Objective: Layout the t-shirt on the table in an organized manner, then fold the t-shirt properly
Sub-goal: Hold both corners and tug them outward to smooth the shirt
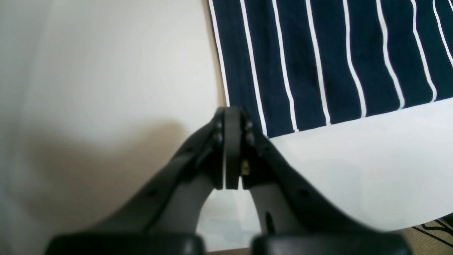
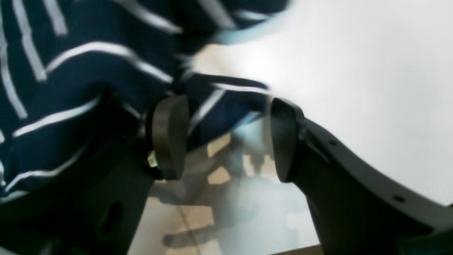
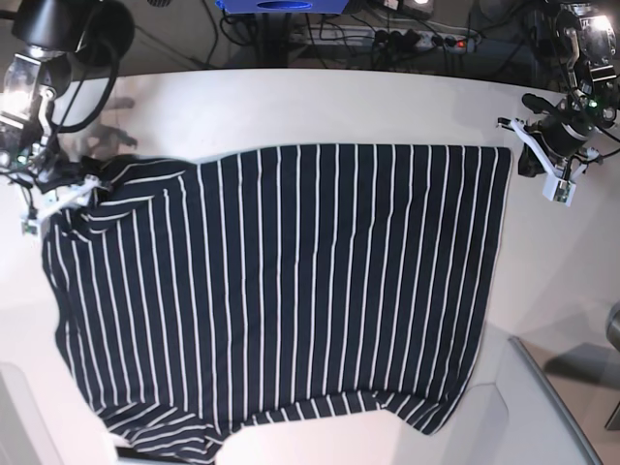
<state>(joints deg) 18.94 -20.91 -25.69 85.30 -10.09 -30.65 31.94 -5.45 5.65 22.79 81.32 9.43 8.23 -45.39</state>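
The t-shirt (image 3: 291,291), dark navy with thin white stripes, lies spread over the white table (image 3: 320,107), rumpled at its left end. In the base view my left gripper (image 3: 533,160) sits just right of the shirt's far right corner. In the left wrist view this gripper (image 1: 231,113) is shut, its pads together beside that corner of the t-shirt (image 1: 318,53), nothing seen between them. My right gripper (image 3: 58,199) is at the shirt's bunched far left end. In the right wrist view it (image 2: 228,102) is open, with a fold of the t-shirt (image 2: 70,88) lying between its fingers.
Cables and a power strip (image 3: 417,39) lie beyond the table's curved far edge. A black arm base (image 3: 58,24) stands at the far left corner. A pale raised panel (image 3: 542,397) sits at the near right. Bare table (image 1: 106,71) lies beside the left gripper.
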